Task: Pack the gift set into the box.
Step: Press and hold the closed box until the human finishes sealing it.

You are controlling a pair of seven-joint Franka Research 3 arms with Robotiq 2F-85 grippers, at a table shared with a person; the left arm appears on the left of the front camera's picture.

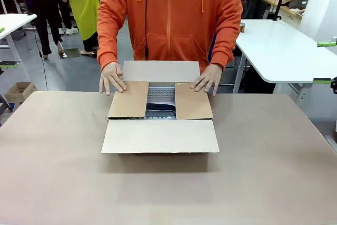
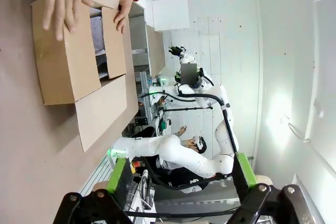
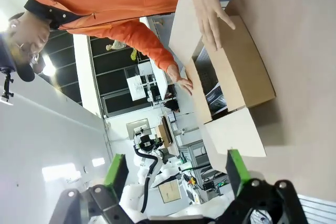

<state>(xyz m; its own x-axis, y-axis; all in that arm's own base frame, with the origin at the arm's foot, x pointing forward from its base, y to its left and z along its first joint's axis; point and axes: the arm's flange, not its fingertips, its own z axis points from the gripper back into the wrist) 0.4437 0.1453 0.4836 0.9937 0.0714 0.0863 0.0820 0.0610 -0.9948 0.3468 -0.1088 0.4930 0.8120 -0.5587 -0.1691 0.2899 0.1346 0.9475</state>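
While the person (image 1: pixel 168 14) in the orange hoodie leans over it, the box (image 1: pixel 158 136) stands on the bench (image 1: pixel 58 172), close to the far edge. Its two side flaps are folded inward and do not meet. The near flap lies open toward the robot and the far flap stands up toward the person. The person's one hand (image 1: pixel 111 77) rests on the side flap at picture left, and the person's other hand (image 1: pixel 208 79) rests on the side flap at picture right. In the gap between these flaps the tray (image 1: pixel 160 95) is visible inside the box, with the dark piece (image 1: pixel 160 111) just before it. The robot's left hand (image 2: pixel 181 174) is open, with nothing between its green pads, well apart from the box. The robot's right hand (image 3: pixel 176 174) is open too, also far from the box.
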